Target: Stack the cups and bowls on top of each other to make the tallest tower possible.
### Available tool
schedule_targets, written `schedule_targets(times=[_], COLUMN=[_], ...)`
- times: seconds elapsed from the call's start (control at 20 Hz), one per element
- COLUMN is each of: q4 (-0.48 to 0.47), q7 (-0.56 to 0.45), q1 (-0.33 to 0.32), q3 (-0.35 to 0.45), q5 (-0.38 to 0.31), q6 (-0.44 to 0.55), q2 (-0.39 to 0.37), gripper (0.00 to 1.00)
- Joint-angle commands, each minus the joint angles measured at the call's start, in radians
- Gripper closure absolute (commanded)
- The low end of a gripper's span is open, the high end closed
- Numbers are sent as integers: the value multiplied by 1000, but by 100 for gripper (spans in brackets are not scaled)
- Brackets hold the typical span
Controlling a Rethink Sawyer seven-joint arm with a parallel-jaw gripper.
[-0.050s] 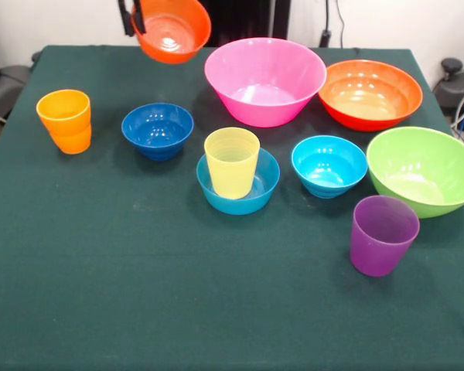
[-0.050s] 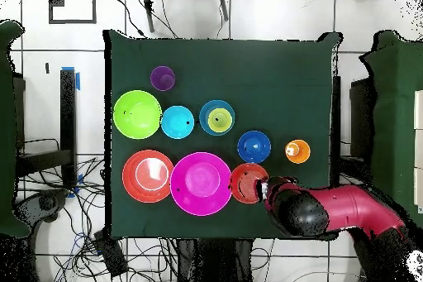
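Progress stands at an early stage. Landmark for all positions below is the tower [image 1: 237,176]: a mid-blue small bowl [image 1: 259,191] resting on the bench [image 1: 139,294], with the pale yellow cup [image 1: 232,161] standing upright inside it. No further piece sits on top.

One piece is in transit. The gripper [image 1: 137,18] enters at the top edge of the front view, and its fingers are clamped on the rim of the orange-red small bowl [image 1: 172,29], which hangs tilted and clear of the bench, beyond the tower and to its left. The overhead view places this bowl [image 2: 247,183] just beside the pink large bowl [image 2: 201,184], with the arm [image 2: 347,211] reaching in from the bench edge.

Remaining pieces, front view:
- dark blue small bowl [image 1: 158,130], left of the tower, near it;
- orange cup [image 1: 65,120], farther left, well apart;
- cyan small bowl [image 1: 329,165], just right of the tower;
- pink large bowl, directly behind the tower;
- orange-red large bowl [image 1: 370,94], behind and to the right;
- lime green large bowl [image 1: 423,170], far right;
- purple cup [image 1: 383,235], right and nearer the camera.

Assessment: two pieces placed, one held, seven untouched. Most of the stacking remains.
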Motion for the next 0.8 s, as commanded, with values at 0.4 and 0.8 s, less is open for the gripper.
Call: schedule_targets(times=[0.4,0.8], q4=[-61,-70], q7=[-70,-47], q1=[98,118], q3=[-4,-19], q5=[51,47], q6=[106,94], q2=[31,44], gripper=[100,100])
